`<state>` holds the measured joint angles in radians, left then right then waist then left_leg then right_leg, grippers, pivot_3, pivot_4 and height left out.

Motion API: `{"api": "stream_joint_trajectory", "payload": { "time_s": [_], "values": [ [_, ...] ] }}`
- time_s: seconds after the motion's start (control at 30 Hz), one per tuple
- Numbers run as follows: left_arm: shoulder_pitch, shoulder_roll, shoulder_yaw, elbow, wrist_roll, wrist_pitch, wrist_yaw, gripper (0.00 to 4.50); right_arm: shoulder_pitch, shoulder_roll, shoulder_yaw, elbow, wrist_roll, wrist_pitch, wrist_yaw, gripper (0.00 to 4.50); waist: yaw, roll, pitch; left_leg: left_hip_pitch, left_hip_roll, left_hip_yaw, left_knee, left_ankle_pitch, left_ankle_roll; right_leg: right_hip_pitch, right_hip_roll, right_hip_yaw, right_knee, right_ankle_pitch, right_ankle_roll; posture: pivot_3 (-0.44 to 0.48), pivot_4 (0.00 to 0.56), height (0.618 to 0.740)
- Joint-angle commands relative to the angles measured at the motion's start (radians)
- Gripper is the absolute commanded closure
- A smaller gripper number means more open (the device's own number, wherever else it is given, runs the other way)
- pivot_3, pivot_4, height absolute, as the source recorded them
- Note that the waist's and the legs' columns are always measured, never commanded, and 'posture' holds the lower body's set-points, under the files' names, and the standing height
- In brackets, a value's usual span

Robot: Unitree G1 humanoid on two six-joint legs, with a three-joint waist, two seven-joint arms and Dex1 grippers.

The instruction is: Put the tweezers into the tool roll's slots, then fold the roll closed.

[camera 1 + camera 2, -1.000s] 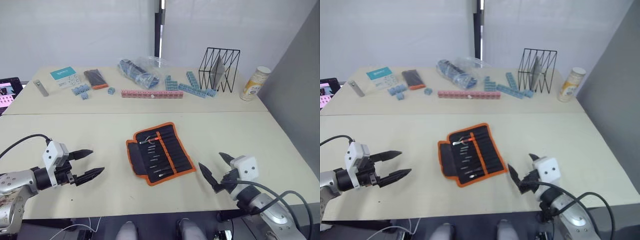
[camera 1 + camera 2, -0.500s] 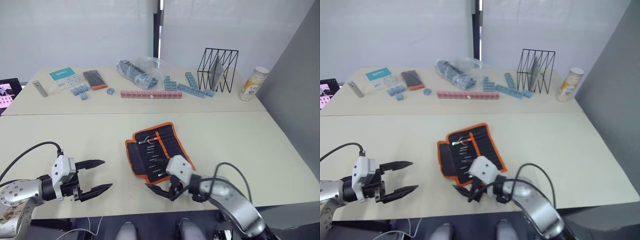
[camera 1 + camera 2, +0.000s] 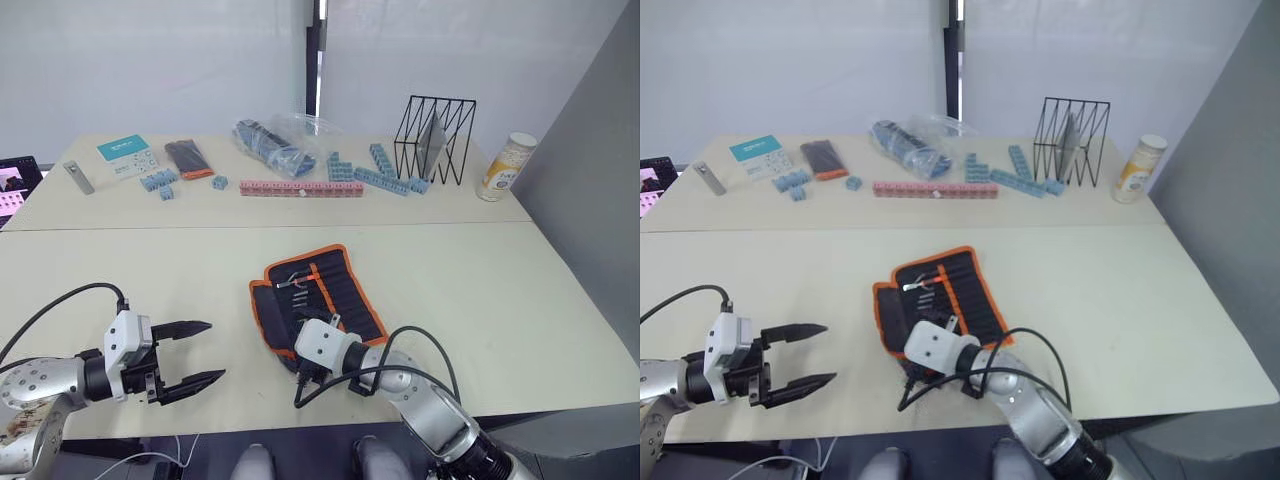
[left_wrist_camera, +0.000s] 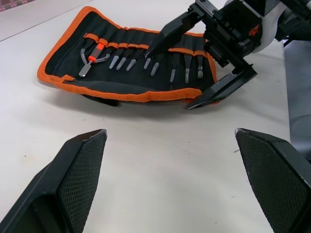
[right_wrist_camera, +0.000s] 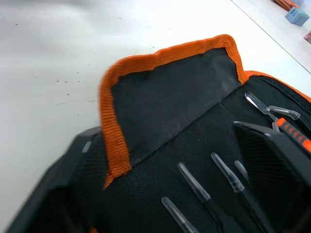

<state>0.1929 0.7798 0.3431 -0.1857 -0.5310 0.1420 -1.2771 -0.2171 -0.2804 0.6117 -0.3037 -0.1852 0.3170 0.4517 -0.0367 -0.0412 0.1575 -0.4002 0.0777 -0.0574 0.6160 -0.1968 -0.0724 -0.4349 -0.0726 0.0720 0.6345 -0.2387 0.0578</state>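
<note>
The tool roll [image 3: 335,292] lies open on the near table, black with orange piping. Several slim tweezers [image 4: 154,64] sit in its slots [image 4: 146,47], next to a small orange-handled tool [image 4: 95,50]. My right gripper [image 4: 168,77] is open at the roll's near left edge. One finger [image 4: 171,32] hangs over the tweezers and the other [image 4: 224,89] rests low beside the orange piping. In the right wrist view the roll's side flap [image 5: 165,97] lies between the fingers. My left gripper [image 3: 212,350] is open over bare table, well left of the roll.
On the far table stand a black wire rack [image 3: 437,137], a bottle [image 3: 502,167], a pink block row [image 3: 302,187], blue blocks [image 3: 385,172], a plastic bag [image 3: 280,140], a black-and-orange flat item [image 3: 188,158] and a grey metal bar [image 3: 80,176].
My right arm swung left from the table's near right edge and its open fingers now straddle the roll's near left edge. My left gripper moved slightly right, then stayed still.
</note>
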Motion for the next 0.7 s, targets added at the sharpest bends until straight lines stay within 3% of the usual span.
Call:
{"api": "stream_joint_trajectory", "payload": {
  "time_s": [0.03,0.3,0.4,0.7],
  "values": [
    [-0.009,0.012,0.008,-0.025,-0.016,-0.001,0.005,0.00,0.011,0.006,-0.020,-0.051,-0.007,-0.026,0.001,1.88,-0.001,0.000,0.000,0.000,0.000,0.000,0.000,0.000,0.000,0.000,0.000,0.000,0.000,-0.002,-0.004,0.000,0.150,0.717],
    [-0.050,0.026,-0.028,0.070,0.040,-0.041,-0.013,0.00,0.026,0.001,-0.038,-0.051,0.014,-0.014,0.031,4.47,-0.004,0.000,0.000,0.003,0.000,0.000,0.003,0.000,0.000,0.000,0.001,0.000,0.009,-0.005,-0.008,0.000,0.150,0.717],
    [-0.107,0.029,-0.062,0.116,0.059,-0.056,-0.017,0.00,0.041,-0.010,-0.055,-0.067,0.043,-0.021,0.061,4.47,0.000,0.000,0.000,0.004,0.001,0.000,0.003,0.000,0.001,0.000,0.001,0.000,0.009,-0.005,-0.008,0.000,0.150,0.717],
    [-0.519,-0.016,-0.268,0.440,0.163,-0.194,-0.156,0.00,0.111,-0.230,-0.119,-0.114,0.122,-0.172,0.271,4.47,0.022,0.000,0.000,0.002,0.001,-0.002,0.013,0.000,0.001,0.004,0.004,0.001,0.009,-0.005,-0.007,0.000,0.150,0.717]
  ]
}}
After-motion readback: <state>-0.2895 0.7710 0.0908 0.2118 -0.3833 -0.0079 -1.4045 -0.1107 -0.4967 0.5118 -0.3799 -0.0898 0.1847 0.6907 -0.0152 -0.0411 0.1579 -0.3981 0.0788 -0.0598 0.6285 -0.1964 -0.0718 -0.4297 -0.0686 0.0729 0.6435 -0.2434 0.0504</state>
